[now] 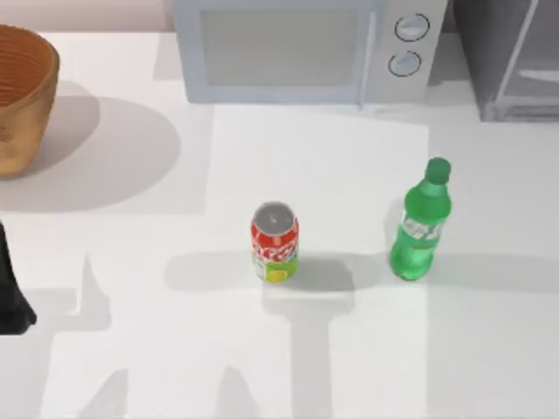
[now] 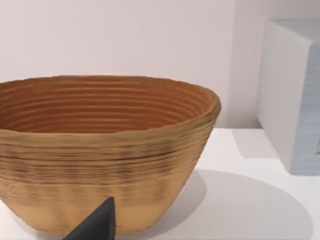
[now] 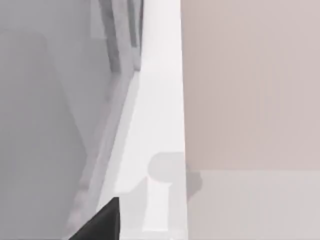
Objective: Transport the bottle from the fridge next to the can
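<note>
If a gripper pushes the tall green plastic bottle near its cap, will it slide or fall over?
The green translucent plastic soda bottle stands upright on the white table, apart from the small red soda can. It is tall and slim, so a push near the cap would probably tip it. Lying down, its round body would likely roll. The plastic may flex under a squeeze.

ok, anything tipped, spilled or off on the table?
Nothing stands out. The bottle and the can both stand upright and apart on the table, with no spill visible. The basket sits upright too.
</note>
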